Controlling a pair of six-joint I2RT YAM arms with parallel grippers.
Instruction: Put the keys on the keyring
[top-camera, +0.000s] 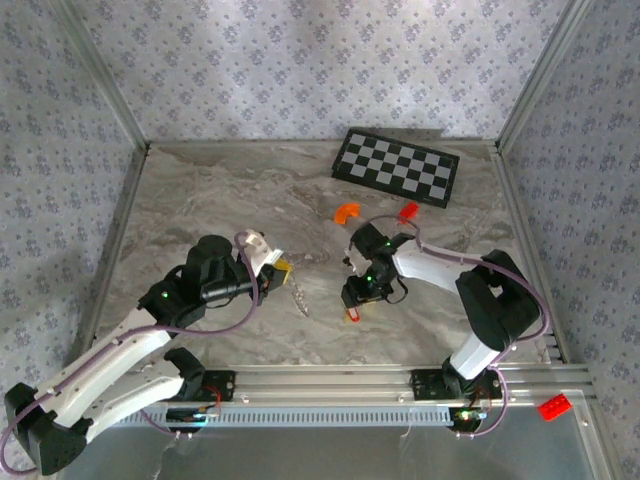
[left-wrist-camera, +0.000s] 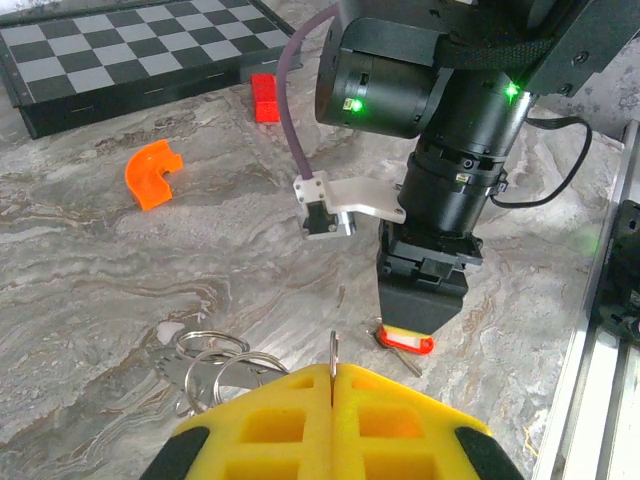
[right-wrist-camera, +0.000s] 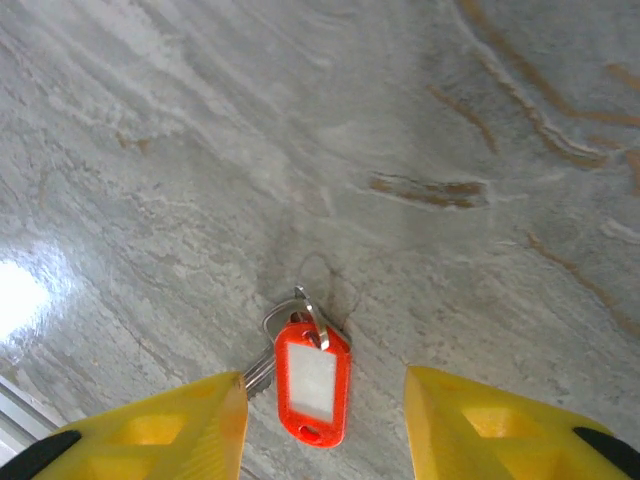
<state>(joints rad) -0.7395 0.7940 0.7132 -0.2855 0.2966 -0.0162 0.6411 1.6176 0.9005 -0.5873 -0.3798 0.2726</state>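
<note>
The keys (right-wrist-camera: 312, 385) are a small red plastic tag with a white label, joined to a silvery key, lying flat on the marble table. My right gripper (right-wrist-camera: 322, 388) hangs open just above them, one yellow finger on each side, neither touching. The same red tag (left-wrist-camera: 405, 343) lies under the right gripper (left-wrist-camera: 422, 322) in the left wrist view, and it shows from above as the keys (top-camera: 352, 316). My left gripper (left-wrist-camera: 333, 385) is shut on the keyring (left-wrist-camera: 333, 352), a thin silvery ring held edge-on. More silvery rings (left-wrist-camera: 205, 362) trail from it on the left. From above, the left gripper (top-camera: 283, 268) holds the keyring (top-camera: 298, 296) dangling.
A black-and-white checkered board (top-camera: 397, 167) lies at the back right. An orange curved piece (top-camera: 346, 211) and a red brick (top-camera: 408, 211) sit between it and the right arm. Another red brick (top-camera: 554, 406) rests past the metal rail (top-camera: 330, 380) at the near edge.
</note>
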